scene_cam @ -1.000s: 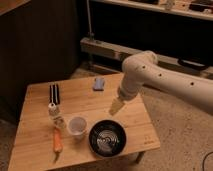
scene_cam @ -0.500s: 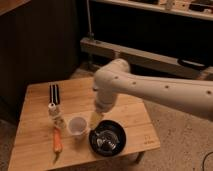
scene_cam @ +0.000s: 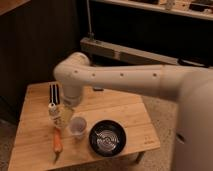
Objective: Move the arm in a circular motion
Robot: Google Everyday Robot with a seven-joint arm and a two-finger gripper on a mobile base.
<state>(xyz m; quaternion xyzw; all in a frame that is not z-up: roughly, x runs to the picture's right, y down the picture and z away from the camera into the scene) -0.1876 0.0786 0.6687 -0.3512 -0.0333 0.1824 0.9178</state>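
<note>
One thick white tubular arm (scene_cam: 122, 80), dotted dark along its links, bends down over the wooden bench (scene_cam: 125, 112); its pale yellowish claw (scene_cam: 65, 114) hangs beside a clear cup (scene_cam: 77, 127), its spread impossible to tell.

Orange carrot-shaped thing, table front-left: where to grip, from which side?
Grip the orange thing across its thicker near half, coming straight down. It lies flat on the table, long axis front to back, so close across its width. The cup stands close beside it, so keep clear. The gripper hangs just beyond its far end.
</note>
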